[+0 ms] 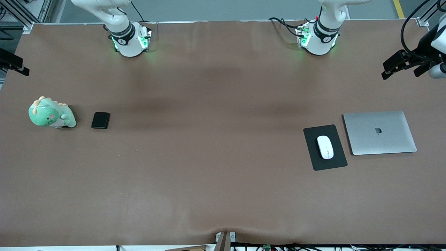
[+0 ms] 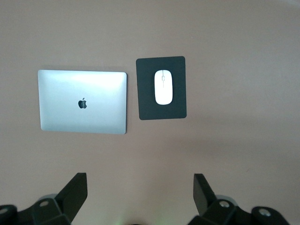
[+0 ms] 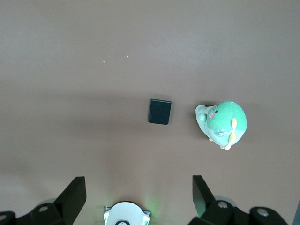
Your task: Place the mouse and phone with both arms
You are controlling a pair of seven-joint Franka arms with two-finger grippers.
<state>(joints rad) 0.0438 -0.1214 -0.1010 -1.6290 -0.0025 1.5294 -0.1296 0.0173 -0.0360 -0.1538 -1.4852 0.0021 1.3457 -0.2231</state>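
Note:
The white mouse (image 1: 325, 146) lies on a black mouse pad (image 1: 311, 141) toward the left arm's end of the table. The black phone (image 1: 100, 120) lies flat on the table toward the right arm's end. Both grippers show at the edges of the front view; both arms rise out of it from their bases. My left gripper (image 2: 139, 187) is open and empty, high over the table, with the mouse (image 2: 163, 86) and pad (image 2: 146, 103) below it. My right gripper (image 3: 139, 187) is open and empty, high over the table near its own base (image 3: 125, 213), with the phone (image 3: 160, 111) below it.
A closed silver laptop (image 1: 379, 132) lies beside the mouse pad, closer to the table's end; it also shows in the left wrist view (image 2: 82, 101). A green plush dinosaur (image 1: 51, 113) sits beside the phone, also in the right wrist view (image 3: 222, 119). My black grippers hang at the table ends.

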